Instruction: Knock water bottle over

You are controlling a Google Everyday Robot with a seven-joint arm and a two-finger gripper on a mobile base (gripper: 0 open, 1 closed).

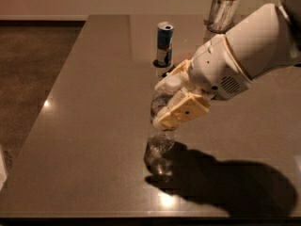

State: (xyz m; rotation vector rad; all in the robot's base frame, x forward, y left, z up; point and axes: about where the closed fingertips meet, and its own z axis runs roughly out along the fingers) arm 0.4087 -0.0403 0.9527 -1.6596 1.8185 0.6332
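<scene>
Gripper (160,103) sits at table (84,102) centre, fingers spread, straddling the top of the water bottle (161,138): one finger on the near side, one behind by the cap. Bottle stands on its base, leaning slightly toward 1 o'clock. Risks as I judge them: pushing this high with the bottle caged between my fingers may drag it along rather than tip it. A fall toward 12 o'clock could strike the can (164,44). A fall toward 6 o'clock could roll it off the near edge. Glass (223,8), far off at 1 o'clock, looks safe.
</scene>
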